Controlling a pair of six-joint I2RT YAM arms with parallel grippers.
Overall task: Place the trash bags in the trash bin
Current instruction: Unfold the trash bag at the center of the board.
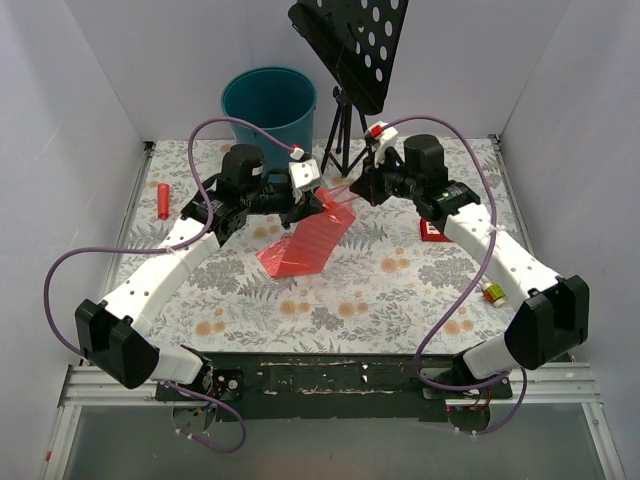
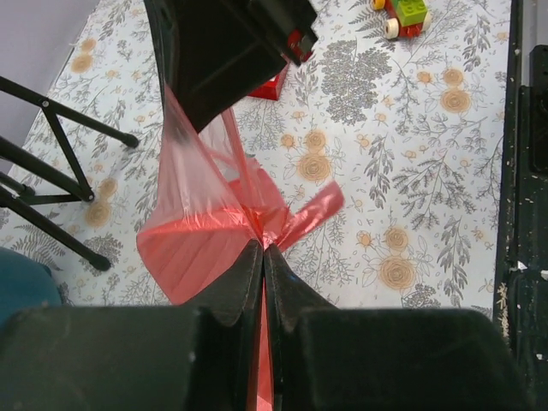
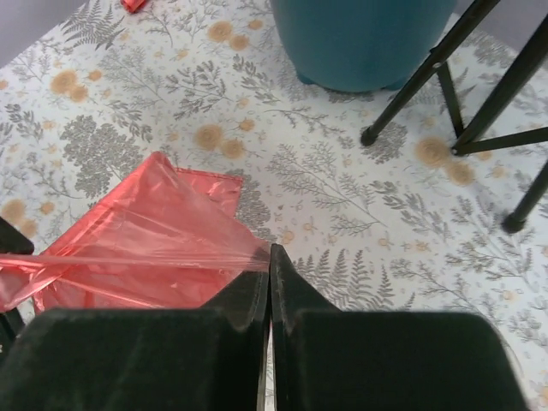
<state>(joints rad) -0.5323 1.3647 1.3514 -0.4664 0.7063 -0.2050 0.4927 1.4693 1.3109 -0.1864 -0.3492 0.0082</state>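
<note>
The translucent red trash bag (image 1: 310, 238) hangs between my two grippers, its lower end resting on the floral table mat. My left gripper (image 1: 306, 206) is shut on one edge of it; in the left wrist view (image 2: 262, 250) the red film (image 2: 201, 231) runs between the closed jaws. My right gripper (image 1: 360, 190) is shut on the opposite corner; in the right wrist view (image 3: 269, 251) the film (image 3: 145, 240) stretches taut to the left. The teal-blue trash bin (image 1: 268, 102) stands at the back left, beyond both grippers, and shows in the right wrist view (image 3: 360, 38).
A black music stand (image 1: 350, 45) on a tripod (image 3: 445, 77) stands just right of the bin. A small red cylinder (image 1: 162, 200) lies at the left. A red square toy (image 1: 434, 231) and a small green-and-yellow toy (image 1: 492, 293) lie at the right.
</note>
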